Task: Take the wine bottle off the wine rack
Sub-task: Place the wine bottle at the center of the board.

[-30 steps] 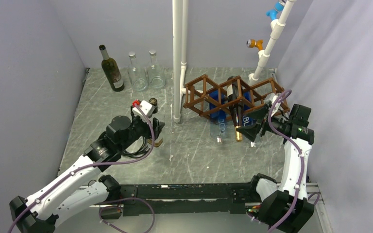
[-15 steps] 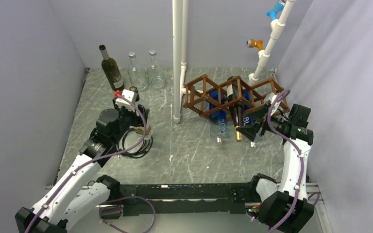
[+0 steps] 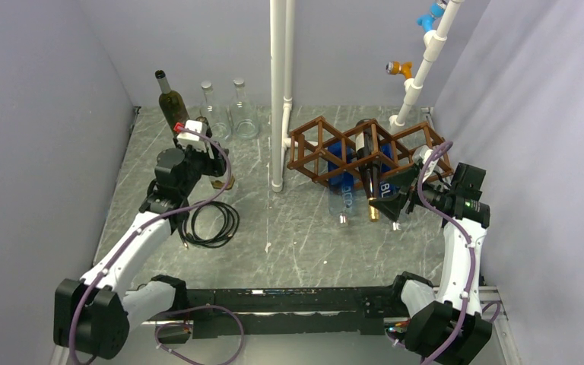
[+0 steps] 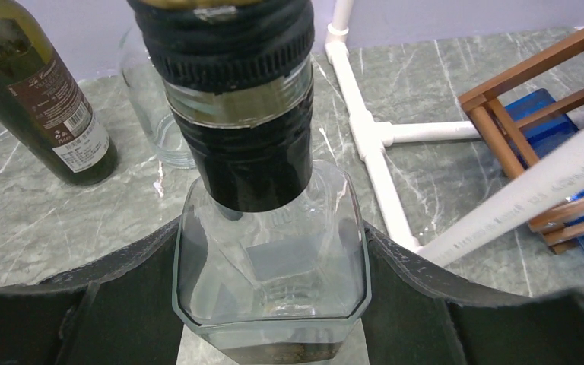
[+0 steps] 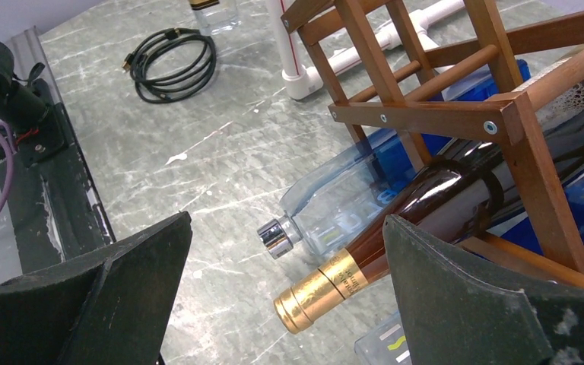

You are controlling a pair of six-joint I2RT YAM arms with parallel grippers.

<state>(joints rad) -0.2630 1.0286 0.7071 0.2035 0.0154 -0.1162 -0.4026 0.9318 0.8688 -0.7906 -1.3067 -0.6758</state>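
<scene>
Lying lengthwise through the wine rack (image 5: 426, 118), the dark wine bottle (image 5: 426, 201) points its gold neck toward the arms, between the right gripper's (image 5: 285, 228) wide-apart jaws. The left gripper (image 4: 270, 296) clamps a clear bottle (image 4: 274, 262).

Wine rack (image 5: 426, 114) is wood; wine bottle (image 5: 441, 194) glossy dark glass; square bottle (image 4: 270, 281) clear glass.

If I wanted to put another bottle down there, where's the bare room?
The widest bare patch is the table's front middle, between the black cable and the bottle necks poking from the wine rack. A smaller one lies between the clear bottles and the white pipe. It is crowded at the back left, and around the rack, where the right hand hovers open.
</scene>
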